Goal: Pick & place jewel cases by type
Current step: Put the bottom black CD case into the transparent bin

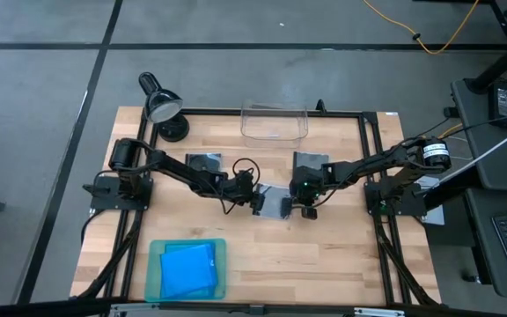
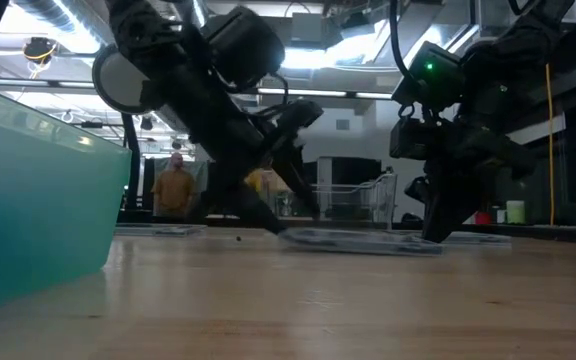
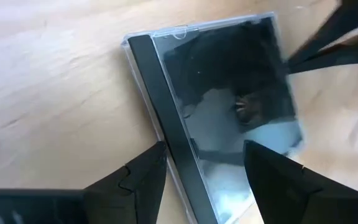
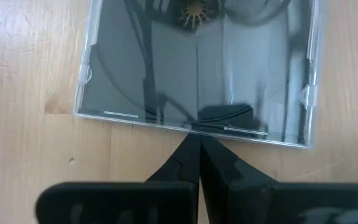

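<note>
A dark grey square jewel case point(image 1: 277, 204) lies flat on the table's middle, with the round hub showing through its lid point(image 4: 197, 68). My left gripper point(image 3: 204, 149) is open over the case's black spine edge point(image 3: 160, 106), with one finger outside that edge and one above the lid. My right gripper point(image 4: 199, 138) is shut at the opposite edge. Two more grey cases point(image 1: 204, 162) point(image 1: 311, 161) lie flat farther back. Blue cases point(image 1: 187, 269) lie in the teal tray point(image 1: 155, 264). My left gripper stands over the spine edge from above; I cannot tell whether either finger touches the case. My right gripper has its shut fingertips against the case's clear edge point(image 4: 194, 127) on the table's right side, slanting down from the right. The case lies flat on the table point(image 2: 363, 240).
A clear plastic bin point(image 1: 275, 123) stands at the far edge and a black desk lamp point(image 1: 161, 106) at the far left corner. Bare wood point(image 1: 324, 264) stretches right of the tray. In the low view, people stand in the room behind.
</note>
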Tool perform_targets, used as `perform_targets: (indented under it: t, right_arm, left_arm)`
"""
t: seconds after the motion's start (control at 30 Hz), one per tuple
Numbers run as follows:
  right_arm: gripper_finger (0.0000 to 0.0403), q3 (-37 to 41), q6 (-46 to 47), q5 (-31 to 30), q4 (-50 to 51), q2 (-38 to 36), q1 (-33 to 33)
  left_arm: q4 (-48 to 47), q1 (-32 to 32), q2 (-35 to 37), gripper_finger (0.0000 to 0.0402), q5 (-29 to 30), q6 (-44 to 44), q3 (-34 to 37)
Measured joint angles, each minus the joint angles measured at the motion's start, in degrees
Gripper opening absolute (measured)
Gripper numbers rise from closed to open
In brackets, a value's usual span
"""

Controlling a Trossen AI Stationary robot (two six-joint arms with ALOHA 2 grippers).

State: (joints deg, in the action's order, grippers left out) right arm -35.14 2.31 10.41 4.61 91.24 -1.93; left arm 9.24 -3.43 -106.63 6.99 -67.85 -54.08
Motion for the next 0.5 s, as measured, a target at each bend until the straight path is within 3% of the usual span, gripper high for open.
perform_targets:
  t: [0.2,0.3,0.37,0.5]
  right_arm:
    - [0.0007,0.0,-0.7,-0.1,0.0,0.0,0.0]
    - [0.0007,0.0,-1.1,-0.1,0.0,0.0,0.0]
    - [0.0007,-0.1,-1.1,-0.2,-1.1,0.1,0.0]
    - [0.0007,-0.1,-1.3,-0.4,-1.6,0.1,0.0]
  left_arm:
    - [-3.1,0.1,3.5,0.0195,3.2,3.1,-1.7]
    - [1.2,0.1,6.2,0.0195,6.5,5.4,-3.0]
    - [4.5,0.0,8.0,0.0195,4.2,7.9,-5.3]
    - [-1.4,-0.6,8.1,0.0189,3.5,12.6,-7.1]
